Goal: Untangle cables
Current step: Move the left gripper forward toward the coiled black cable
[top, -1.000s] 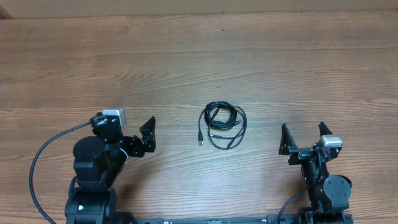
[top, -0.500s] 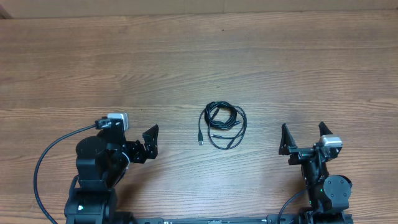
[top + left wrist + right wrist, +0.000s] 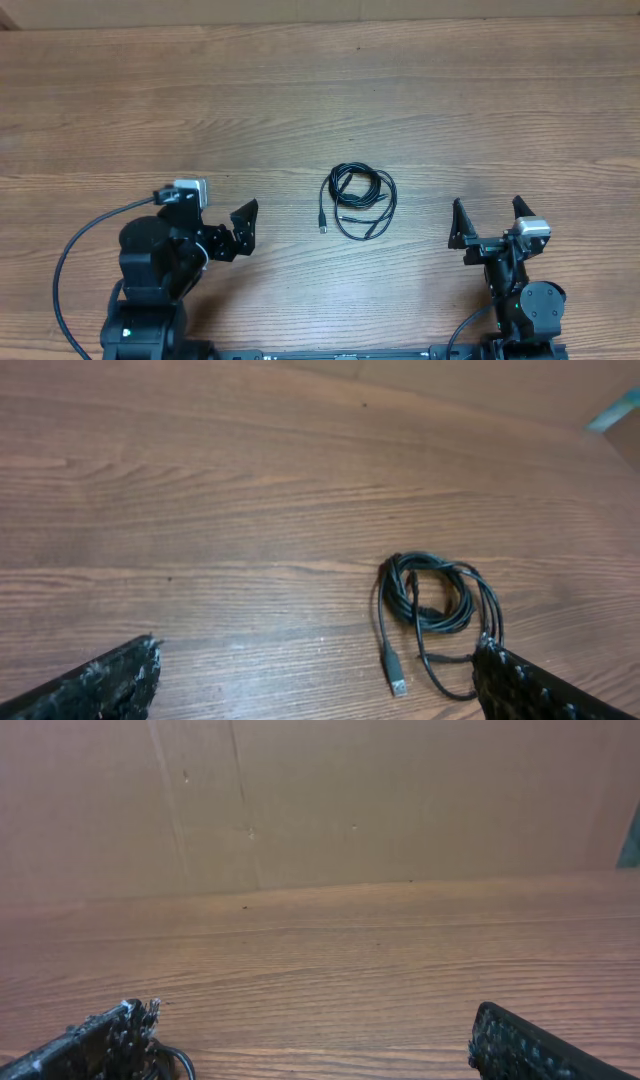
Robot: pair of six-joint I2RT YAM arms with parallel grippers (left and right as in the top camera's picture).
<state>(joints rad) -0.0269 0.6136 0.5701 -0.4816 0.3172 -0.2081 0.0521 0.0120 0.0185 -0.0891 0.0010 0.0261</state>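
Note:
The cables [image 3: 360, 201] lie as one loose black coil at the middle of the wooden table, with a small plug end [image 3: 321, 221] pointing down at its left. In the left wrist view the coil [image 3: 435, 600] and its plug [image 3: 396, 680] sit just ahead of the right fingertip. My left gripper [image 3: 240, 228] is open and empty, left of the coil, turned toward it. My right gripper [image 3: 490, 222] is open and empty, right of the coil. A bit of black cord shows by the left fingertip in the right wrist view [image 3: 178, 1060].
The wooden table [image 3: 320, 100] runs wide behind the coil. A brown cardboard wall [image 3: 320, 800] stands at the table's far edge. A thick black arm cable [image 3: 70, 260] loops at the left of the left arm.
My left gripper has swung slightly right and down, closer to the coil. The right arm and the cables have not moved.

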